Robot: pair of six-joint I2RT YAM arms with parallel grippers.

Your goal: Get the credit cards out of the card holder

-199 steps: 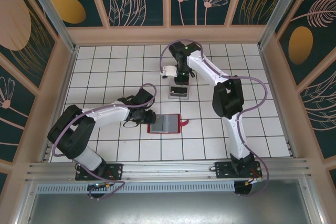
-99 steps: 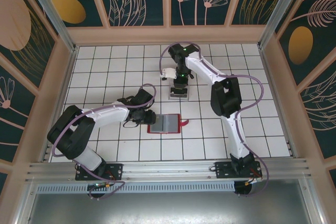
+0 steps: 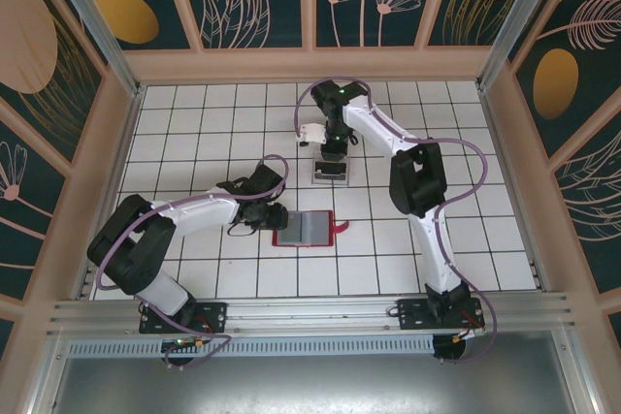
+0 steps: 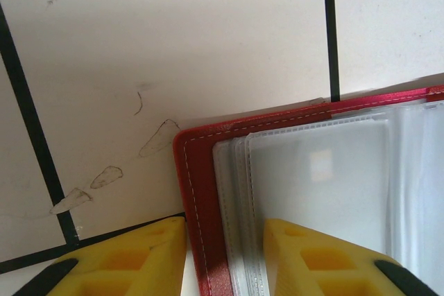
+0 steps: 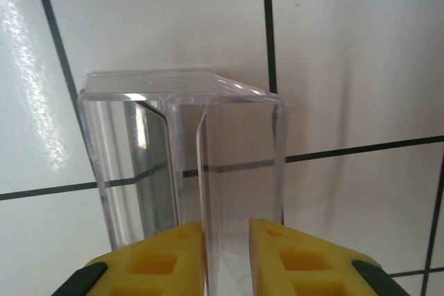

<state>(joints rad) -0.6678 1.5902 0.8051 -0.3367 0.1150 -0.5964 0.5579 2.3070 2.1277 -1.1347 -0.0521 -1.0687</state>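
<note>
The red card holder (image 3: 304,228) lies open on the tiles, grey inside up. My left gripper (image 3: 276,216) is at its left edge. In the left wrist view the left gripper (image 4: 225,254) is part open over the card holder's red edge (image 4: 201,192) and its cloudy plastic sleeves (image 4: 319,171). I cannot tell whether the sleeves hold cards. My right gripper (image 3: 333,154) hangs over the clear box (image 3: 330,171). In the right wrist view the right gripper (image 5: 227,254) is open. A pale credit card (image 5: 202,171) stands on edge in the box beside the left finger, and a dark credit card (image 5: 156,171) stands further left.
The clear plastic box (image 5: 263,129) stands upright on the white tiles about one tile behind the card holder. The holder's red snap tab (image 3: 342,230) sticks out to the right. Wooden walls ring the table.
The right gripper's jaws have parted, leaving the pale card standing in the clear box. The left arm and the card holder have not moved.
</note>
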